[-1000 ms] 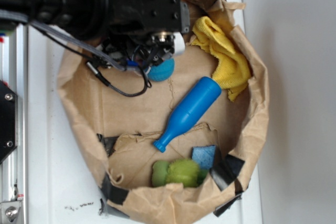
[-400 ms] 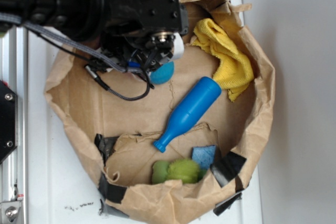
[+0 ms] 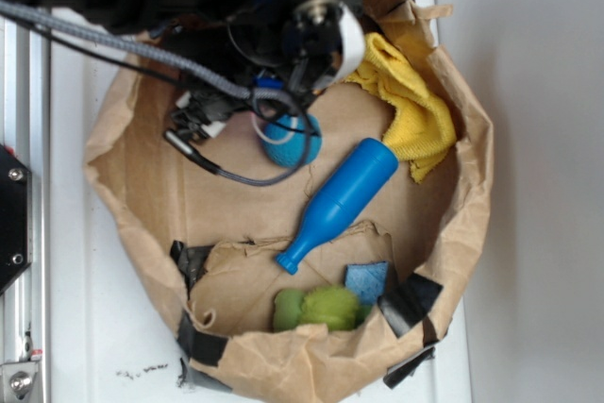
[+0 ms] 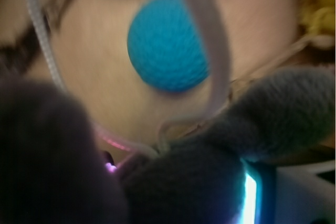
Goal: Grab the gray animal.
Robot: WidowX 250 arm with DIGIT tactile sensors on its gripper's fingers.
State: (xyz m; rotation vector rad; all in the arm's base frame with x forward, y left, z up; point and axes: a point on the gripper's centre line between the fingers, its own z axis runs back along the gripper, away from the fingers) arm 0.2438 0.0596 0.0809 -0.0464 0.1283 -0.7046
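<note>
The gray animal [image 4: 210,182] fills the bottom of the wrist view as blurred dark gray plush, pressed close to the camera, with a lighter gray part [image 4: 283,108] reaching to the right. A pale thin cord [image 4: 218,61] loops up from it. My gripper [image 4: 157,171] is shut on the plush; its fingers are hidden by the fur. In the exterior view the black arm covers the gripper [image 3: 283,92] and the animal cannot be seen. The gripper hangs over the back of the brown paper bag [image 3: 123,139].
A teal-blue ball [image 3: 291,141] lies right below the gripper, also the ball [image 4: 167,43] in the wrist view. A blue bottle [image 3: 340,200] lies diagonally mid-bag. A yellow cloth [image 3: 406,101] is at the back right. Green plush [image 3: 321,309] and a blue sponge [image 3: 366,280] sit at the front.
The arm has risen toward the camera and shifted right. The ball is now more uncovered beneath it. The bag's left rim has spread outward.
</note>
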